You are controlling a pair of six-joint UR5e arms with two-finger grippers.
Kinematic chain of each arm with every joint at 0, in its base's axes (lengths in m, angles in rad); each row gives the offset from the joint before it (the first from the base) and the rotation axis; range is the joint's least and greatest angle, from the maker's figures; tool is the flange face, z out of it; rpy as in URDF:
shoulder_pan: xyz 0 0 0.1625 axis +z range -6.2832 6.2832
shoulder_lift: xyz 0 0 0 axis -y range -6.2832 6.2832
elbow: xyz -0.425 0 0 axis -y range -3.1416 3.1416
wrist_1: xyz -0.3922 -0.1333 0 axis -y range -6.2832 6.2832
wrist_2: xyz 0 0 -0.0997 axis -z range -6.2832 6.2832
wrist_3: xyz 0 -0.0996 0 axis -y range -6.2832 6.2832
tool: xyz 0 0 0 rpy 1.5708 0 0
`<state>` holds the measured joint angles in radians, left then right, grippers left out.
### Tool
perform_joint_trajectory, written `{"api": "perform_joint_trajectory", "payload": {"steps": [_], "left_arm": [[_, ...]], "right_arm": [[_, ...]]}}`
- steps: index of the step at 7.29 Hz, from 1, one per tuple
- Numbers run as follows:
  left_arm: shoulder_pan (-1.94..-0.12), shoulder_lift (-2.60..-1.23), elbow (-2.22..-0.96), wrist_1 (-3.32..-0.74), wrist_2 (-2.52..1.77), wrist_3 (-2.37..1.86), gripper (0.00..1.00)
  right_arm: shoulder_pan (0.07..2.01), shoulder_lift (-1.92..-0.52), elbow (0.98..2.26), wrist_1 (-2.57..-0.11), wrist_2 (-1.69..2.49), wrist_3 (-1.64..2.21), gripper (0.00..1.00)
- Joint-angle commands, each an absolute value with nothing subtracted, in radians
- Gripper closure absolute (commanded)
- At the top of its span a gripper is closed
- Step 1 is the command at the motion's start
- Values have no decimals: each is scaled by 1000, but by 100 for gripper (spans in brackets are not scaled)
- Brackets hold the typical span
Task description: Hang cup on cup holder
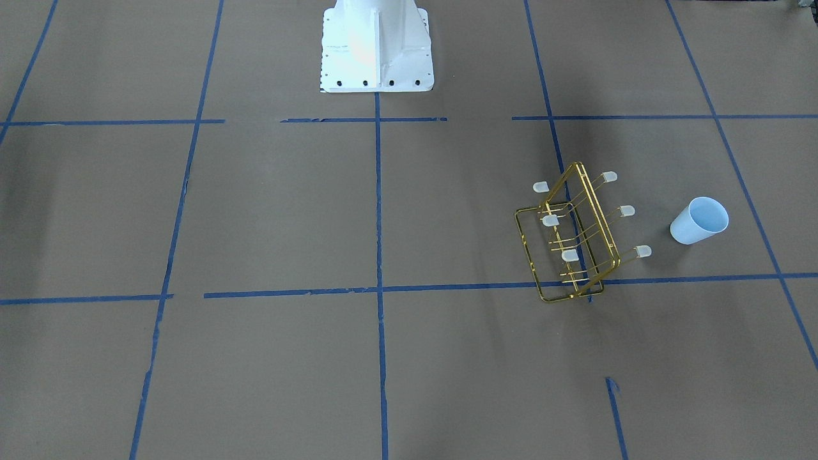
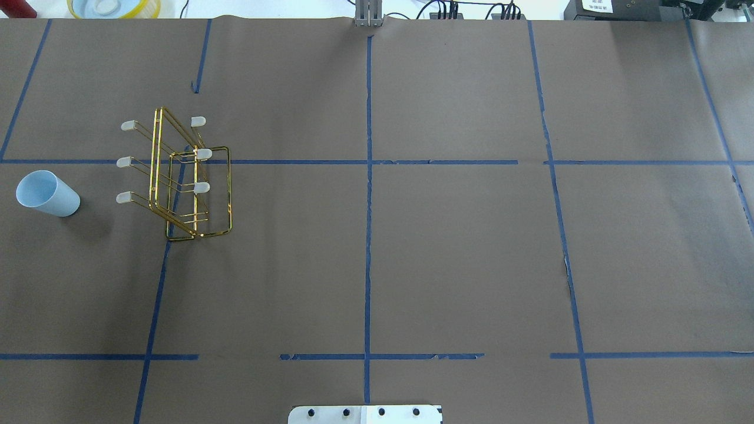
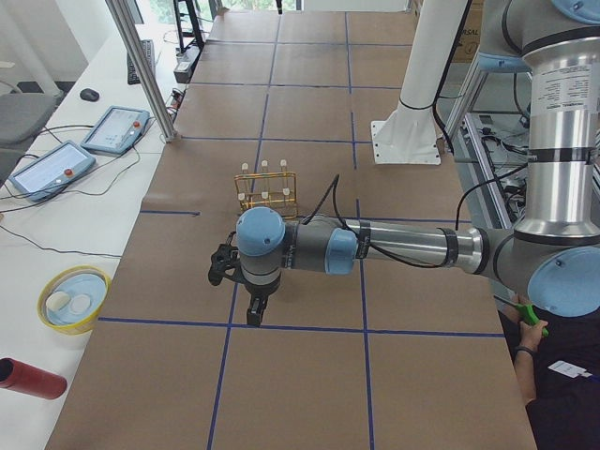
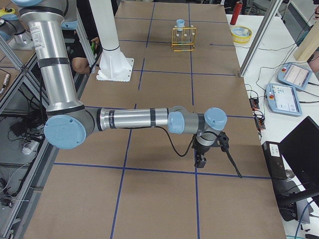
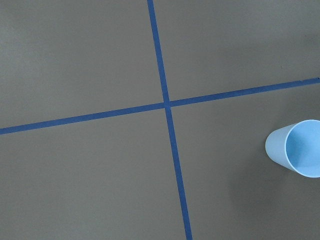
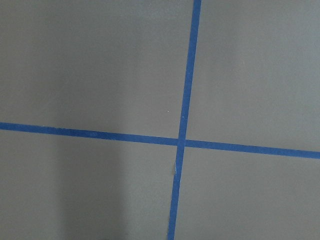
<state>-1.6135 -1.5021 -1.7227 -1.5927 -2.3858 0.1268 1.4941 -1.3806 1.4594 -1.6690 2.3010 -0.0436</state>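
Note:
The pale-blue cup (image 1: 698,221) stands upright, mouth up, on the brown table on the robot's far left (image 2: 47,193). It shows at the right edge of the left wrist view (image 5: 297,148). The gold wire cup holder (image 1: 575,236) stands beside it, apart, its capped prongs bare (image 2: 188,176). My left gripper (image 3: 255,314) hangs above the table in front of the rack (image 3: 265,187); I cannot tell whether it is open or shut. My right gripper (image 4: 201,160) hangs over the far end of the table, away from both; I cannot tell its state either.
The white robot base (image 1: 377,45) stands at the table's robot-side edge. Off the table lie a yellow bowl (image 3: 73,298), a red cylinder (image 3: 28,378) and control pendants (image 3: 47,169). A metal post (image 3: 141,70) stands at the far edge. Blue tape lines cross the table.

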Motion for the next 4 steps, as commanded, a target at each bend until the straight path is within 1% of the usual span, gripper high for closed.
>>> {"api": "perform_joint_trajectory", "payload": {"steps": [1,3,4], "left_arm": [[-1617,-1497,-1753,-1608,-2350,135,0],[-1608,-1500,-1834,-1701,-2100,135,0],[-1577,-1499,-1835,-1842,-1959,137,0]], "right_arm": [[1494,-1381,1459,-1669,2301,-44,0],[1494,-1381,1460,-1669,2301,-44,0],[1494,-1381,1459,-1669,2301,-43,0]]}}
